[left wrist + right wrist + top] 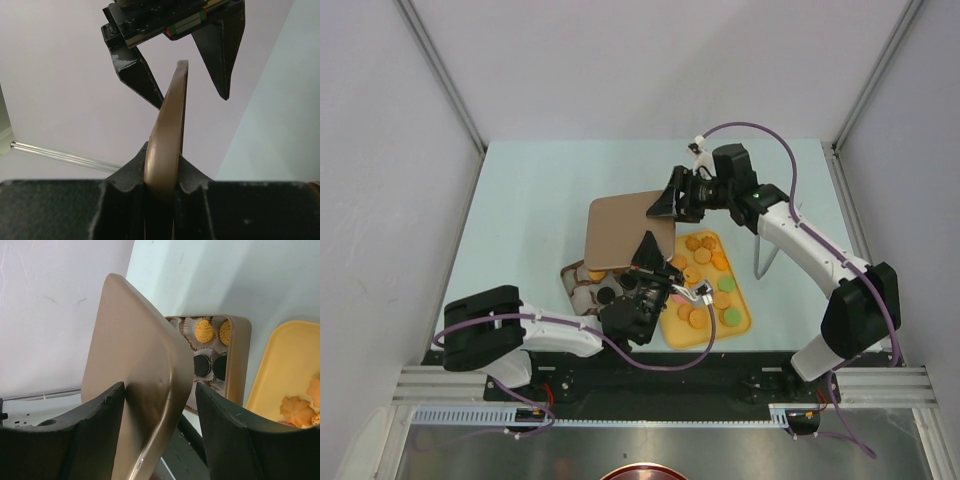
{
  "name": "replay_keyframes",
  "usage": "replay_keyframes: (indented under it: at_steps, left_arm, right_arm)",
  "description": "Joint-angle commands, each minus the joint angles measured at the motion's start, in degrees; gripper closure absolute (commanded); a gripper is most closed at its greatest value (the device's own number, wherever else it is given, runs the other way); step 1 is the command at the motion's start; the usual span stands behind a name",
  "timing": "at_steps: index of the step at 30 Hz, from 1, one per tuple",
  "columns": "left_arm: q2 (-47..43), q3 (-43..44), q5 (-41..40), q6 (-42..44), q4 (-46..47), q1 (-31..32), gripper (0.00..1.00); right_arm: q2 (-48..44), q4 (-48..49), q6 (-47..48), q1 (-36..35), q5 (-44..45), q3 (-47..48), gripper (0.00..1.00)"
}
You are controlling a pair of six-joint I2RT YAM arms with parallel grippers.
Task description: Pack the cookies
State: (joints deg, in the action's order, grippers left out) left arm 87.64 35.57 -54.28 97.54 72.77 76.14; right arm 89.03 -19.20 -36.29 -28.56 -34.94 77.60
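Brown and rounded-square, a lid is clamped edgewise in the left gripper; its far corner is straddled by the right gripper, jaws apart. A yellow tray just beside the left gripper is strewn with small round cookies.

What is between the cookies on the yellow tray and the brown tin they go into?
The brown lid: the left gripper clamps it tilted above the tin, covering only its back edge from above. The right gripper, open, straddles the lid's far corner.
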Motion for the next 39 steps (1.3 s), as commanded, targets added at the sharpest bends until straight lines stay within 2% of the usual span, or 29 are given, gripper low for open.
replay_keyframes:
  at_steps: [1, 3, 7, 9, 10, 11, 13, 14, 16, 17, 18, 19, 22, 27, 28, 34, 39]
  left_arm:
    - [-1.8, 3.1, 3.9, 1.3, 17.6, 1.0, 1.00]
    - [-1.8, 3.2, 3.8, 1.3, 17.9, 1.0, 1.00]
    - [-1.7, 3.3, 3.4, 1.2, 19.2, 1.1, 1.00]
    - [-1.8, 3.3, 3.0, 1.1, 19.4, 1.1, 1.00]
    - [-1.9, 3.3, 2.9, 1.0, 19.4, 1.1, 1.00]
    - [-1.9, 3.4, 2.8, 0.8, 19.4, 1.1, 0.99]
    - [-2.0, 3.7, 2.2, 0.4, 19.7, 1.1, 0.90]
    - [-2.0, 4.1, 1.9, 0.3, 19.9, 1.1, 0.80]
    - [-1.9, 4.6, 1.0, 0.4, 20.9, 1.0, 0.71]
    - [-1.6, 4.8, 0.8, 0.4, 22.1, 1.0, 0.53]
    - [-1.4, 4.9, 0.5, 0.5, 23.0, 1.0, 0.48]
    - [-1.3, 4.9, 0.1, 1.1, 23.7, 1.0, 0.36]
    - [-1.0, 5.6, -1.7, 1.6, 26.1, 1.0, 0.20]
    - [-1.8, 5.8, -5.7, 0.6, 26.1, 1.0, 0.07]
    - [-2.1, 5.7, -7.4, -0.2, 26.1, 1.0, 0.00]
    - [-7.0, 4.1, -14.6, -5.3, 26.1, 0.7, 0.00]
    - [-12.2, 2.2, -22.3, -11.3, 26.1, -0.9, 0.00]
  right_arm:
    - [1.8, 1.4, -0.1, -0.6, -1.1, 1.0, 0.41]
    - [2.3, 2.9, -1.1, -0.6, -3.4, 0.9, 0.46]
    - [3.0, 5.7, -2.9, -0.5, -6.5, 0.6, 0.65]
    - [3.0, 6.1, -3.0, -0.6, -6.5, 0.4, 0.71]
    - [3.0, 6.1, -3.1, -0.5, -6.6, 0.4, 0.82]
    - [3.0, 6.2, -3.0, -0.4, -6.7, 0.4, 0.86]
    - [2.8, 5.7, -2.9, -0.1, -6.5, 0.4, 0.92]
    - [2.6, 5.5, -2.7, 0.3, -6.3, 0.4, 0.95]
    - [2.2, 5.3, -2.7, 0.9, -6.2, 0.4, 0.99]
    - [1.8, 5.2, -2.7, 1.6, -6.2, 0.4, 1.00]
    - [1.6, 5.3, -2.8, 2.0, -6.3, 0.4, 1.00]
    - [1.3, 5.3, -2.9, 2.4, -6.3, 0.4, 1.00]
    - [0.4, 6.4, -3.9, 4.5, -7.0, 0.4, 1.00]
    - [-0.5, 11.4, -8.3, 8.9, -8.9, 0.4, 1.00]
    - [-0.5, 12.2, -9.1, 9.7, -9.3, 0.6, 1.00]
    - [1.7, 13.2, -10.5, 14.1, -11.7, 4.0, 1.00]
    - [5.2, 5.6, -5.5, 14.2, -10.9, 11.5, 1.00]
